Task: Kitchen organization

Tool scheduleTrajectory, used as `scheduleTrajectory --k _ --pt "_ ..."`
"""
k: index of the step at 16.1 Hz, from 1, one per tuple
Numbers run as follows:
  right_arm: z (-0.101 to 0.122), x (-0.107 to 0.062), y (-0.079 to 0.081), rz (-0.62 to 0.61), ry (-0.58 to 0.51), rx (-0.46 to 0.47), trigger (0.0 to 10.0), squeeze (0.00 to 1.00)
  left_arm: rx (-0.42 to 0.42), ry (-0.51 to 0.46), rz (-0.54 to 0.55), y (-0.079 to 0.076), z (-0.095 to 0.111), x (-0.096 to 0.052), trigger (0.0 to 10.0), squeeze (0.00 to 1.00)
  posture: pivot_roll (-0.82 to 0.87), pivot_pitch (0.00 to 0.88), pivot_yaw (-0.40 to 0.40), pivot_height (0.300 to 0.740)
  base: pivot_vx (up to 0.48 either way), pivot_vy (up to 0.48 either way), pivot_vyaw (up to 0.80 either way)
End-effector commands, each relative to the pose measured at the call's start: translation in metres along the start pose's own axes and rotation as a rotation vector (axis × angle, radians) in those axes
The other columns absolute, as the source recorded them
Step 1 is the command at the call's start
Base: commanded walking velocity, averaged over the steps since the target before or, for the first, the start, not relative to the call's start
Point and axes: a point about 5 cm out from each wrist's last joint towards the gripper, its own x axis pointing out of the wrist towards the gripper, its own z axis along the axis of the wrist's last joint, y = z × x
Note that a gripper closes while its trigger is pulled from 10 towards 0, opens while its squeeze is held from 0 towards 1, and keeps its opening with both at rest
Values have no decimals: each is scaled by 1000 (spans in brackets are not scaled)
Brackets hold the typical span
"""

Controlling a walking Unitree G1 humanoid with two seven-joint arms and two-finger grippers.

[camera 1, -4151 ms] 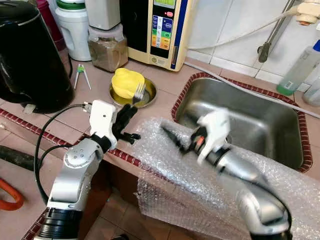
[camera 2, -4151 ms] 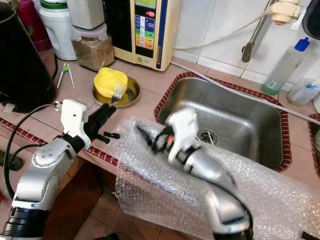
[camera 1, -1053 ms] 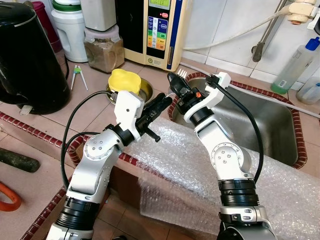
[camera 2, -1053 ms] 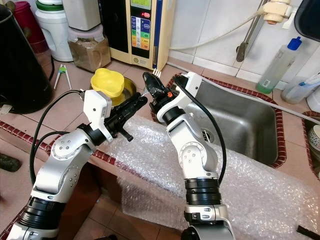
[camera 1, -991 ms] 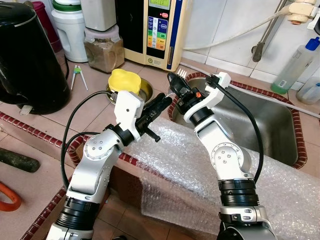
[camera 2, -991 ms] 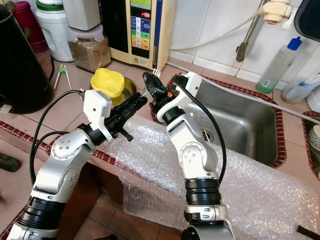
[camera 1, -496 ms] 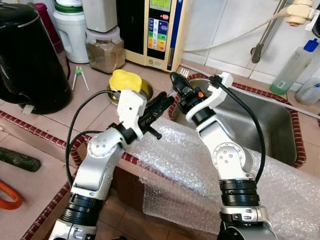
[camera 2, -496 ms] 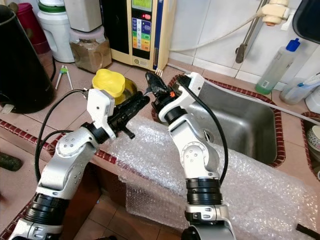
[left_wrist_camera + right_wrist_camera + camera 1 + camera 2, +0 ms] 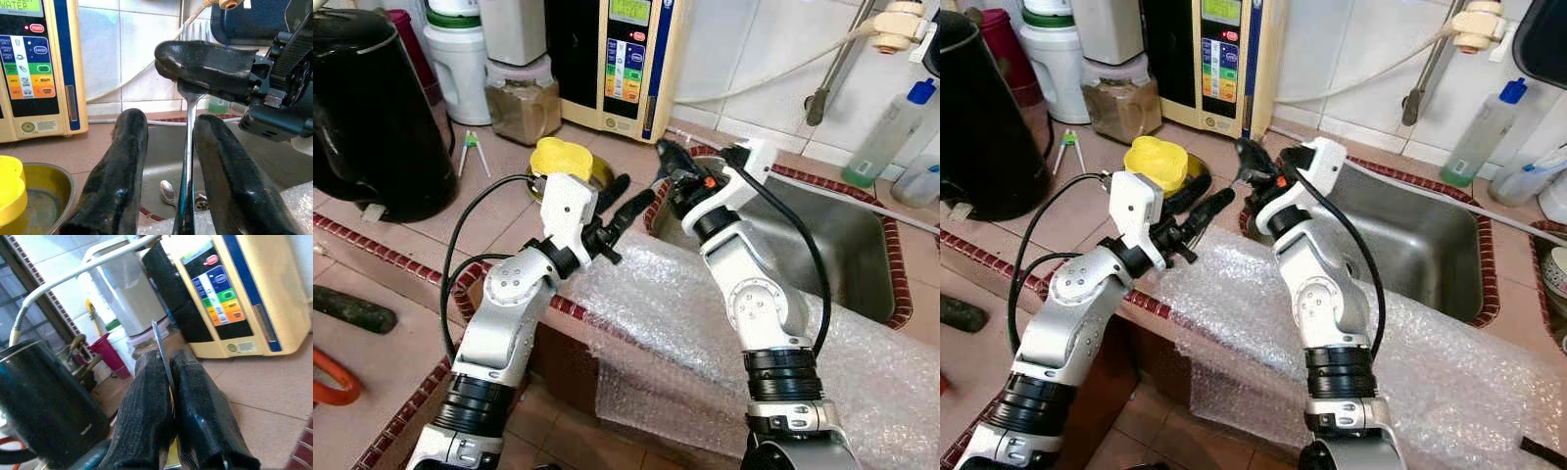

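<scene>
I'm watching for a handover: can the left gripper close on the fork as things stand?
Probably yes. In the left wrist view the fork handle runs down between the left gripper's open fingers, while the right gripper pinches it higher up, leaving the lower handle free.

Two head views looking forward and down over counter (image 9: 401,230) and sink (image 9: 822,245), sharing both arms, left wrist view close along its pincer (image 9: 164,161) toward the sink, right wrist view close along its pincer (image 9: 168,396) toward the water purifier (image 9: 244,298)
</scene>
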Motion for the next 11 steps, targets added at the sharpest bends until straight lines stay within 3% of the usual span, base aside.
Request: scheduleTrajectory --k 1,6,11 --pt "6 2 -3 -24 -21 -21 0 0 -12 11 -31 -4 -1 0 10000 1000 51 30 -43 740 0 0 0" --pt "15 -3 -28 -190 -81 -85 0 0 -96 88 -138 -18 -12 -5 10000 1000 51 37 -34 740 0 0 0" --pt "33 -19 -81 -460 -123 -200 0 0 -117 108 -164 -20 -10 -8 10000 1000 55 42 -31 740 0 0 0"
